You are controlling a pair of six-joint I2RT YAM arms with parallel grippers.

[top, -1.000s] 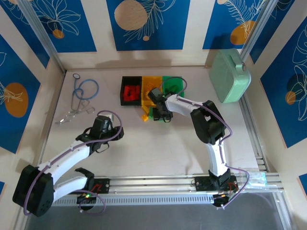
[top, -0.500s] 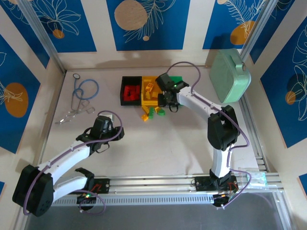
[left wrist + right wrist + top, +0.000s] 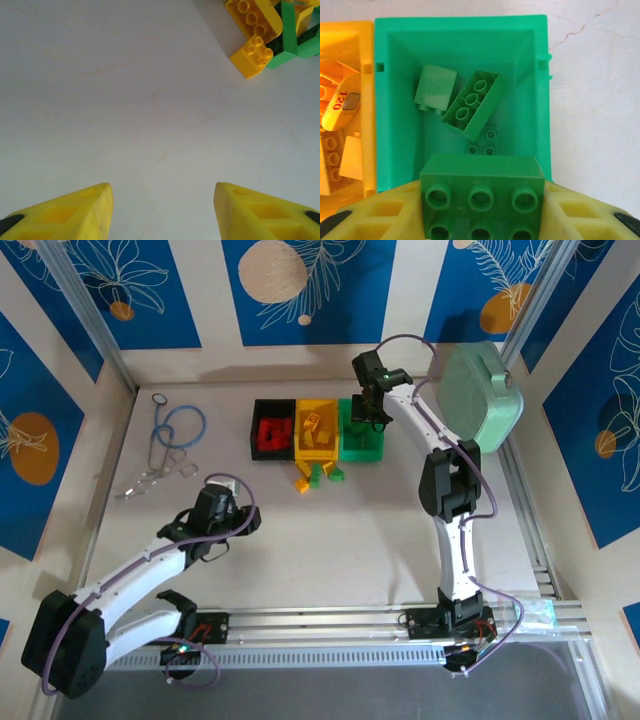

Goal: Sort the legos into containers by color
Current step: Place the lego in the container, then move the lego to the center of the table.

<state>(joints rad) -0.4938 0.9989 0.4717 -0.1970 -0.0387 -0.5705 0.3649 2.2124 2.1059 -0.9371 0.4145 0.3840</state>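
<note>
left fingers: released, I see them apart over bare bench, near left
black bin: red legos inside
yellow bin: yellow legos inside
loose legos: yellow and green, on bench just near the yellow bin
green bin: right end of row, green legos inside
right fingers: grasping green brick above green bin

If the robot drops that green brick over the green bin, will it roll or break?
Probably neither. The green brick in the right gripper is boxy with flat sides, so it should tumble and settle, not roll. It looks like hard, stiff plastic, so it likely won't break. The green bin has walls that should catch it.
</note>
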